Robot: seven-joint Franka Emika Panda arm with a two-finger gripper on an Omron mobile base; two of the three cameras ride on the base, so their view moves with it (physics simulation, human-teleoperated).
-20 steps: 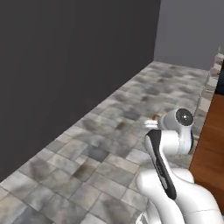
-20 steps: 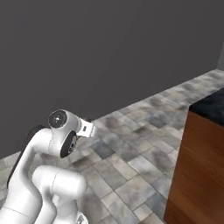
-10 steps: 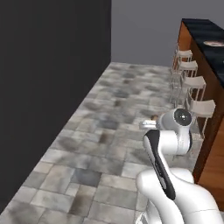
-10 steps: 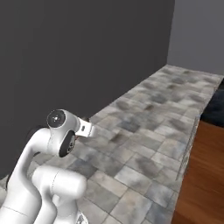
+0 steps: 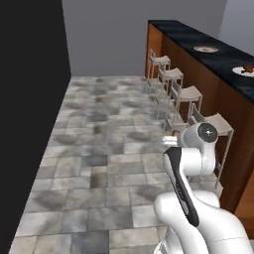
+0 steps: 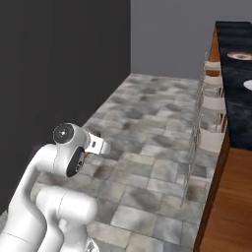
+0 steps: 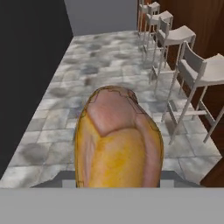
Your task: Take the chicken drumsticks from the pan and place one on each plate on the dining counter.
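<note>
A golden-orange chicken drumstick [image 7: 117, 144] looms large in the hand view, and my gripper [image 5: 169, 140] is shut on it, its fingertips hidden behind the meat. The gripper [image 6: 101, 146] is held out in front of the arm, above the tiled floor. The dining counter [image 5: 198, 39] with its black stone top runs along the right. Two plates stand on it: the farther plate [image 5: 206, 48] looks bare, while the nearer plate [image 5: 245, 71] carries a dark reddish-brown drumstick [image 5: 247, 69]. The farther plate [image 6: 239, 55] also shows from the right base camera. The pan is out of view.
A row of white bar stools [image 5: 185, 94] stands along the counter's wood front, also seen close on the right of the hand view as stools [image 7: 199, 70]. A dark wall [image 5: 30, 99] borders the left. Grey tiled floor [image 5: 109, 149] lies open between them.
Both base views have swung round as the base moved: the dining counter, plates and stools have come into view. The arm's pose and its grip on the drumstick are unchanged.
</note>
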